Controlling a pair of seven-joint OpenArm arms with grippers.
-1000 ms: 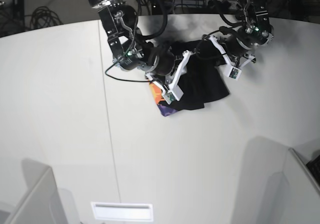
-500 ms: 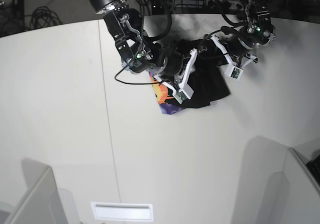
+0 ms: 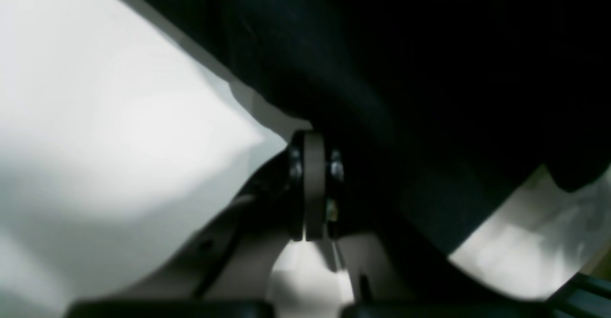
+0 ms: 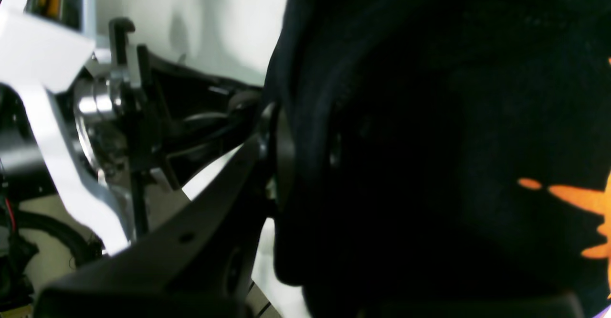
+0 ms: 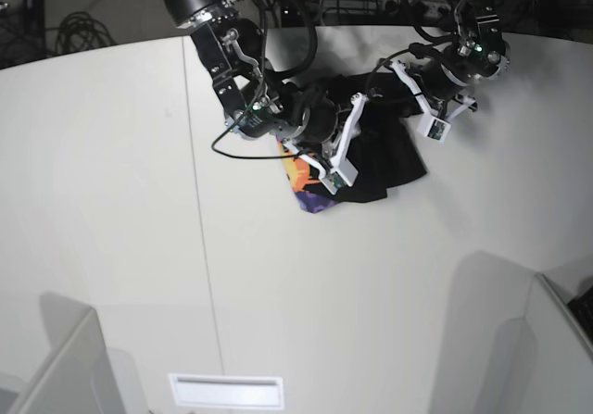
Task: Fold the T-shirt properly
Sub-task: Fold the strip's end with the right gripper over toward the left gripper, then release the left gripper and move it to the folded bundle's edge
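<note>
The black T-shirt (image 5: 389, 159) lies bunched at the table's far side, with its orange and purple print (image 5: 306, 184) showing at the left edge. My right gripper (image 5: 359, 110) comes in from the left over the shirt. In the right wrist view that gripper (image 4: 305, 151) is shut on a thick fold of the T-shirt (image 4: 429, 141), which hides one finger. From the right, my left gripper (image 5: 382, 88) meets the shirt's top edge. Its pads (image 3: 308, 184) are pressed together at the edge of the black cloth (image 3: 405, 93): the left gripper (image 3: 312, 139) is shut on it.
The white table (image 5: 296, 294) has a seam (image 5: 202, 238) running down its left part. Grey partition corners (image 5: 65, 368) stand at the front left and at the front right (image 5: 547, 340). Cables (image 5: 83, 30) lie behind the table.
My right arm has swung slightly right with the cloth, baring more of the orange print. The left arm has stayed nearly still.
</note>
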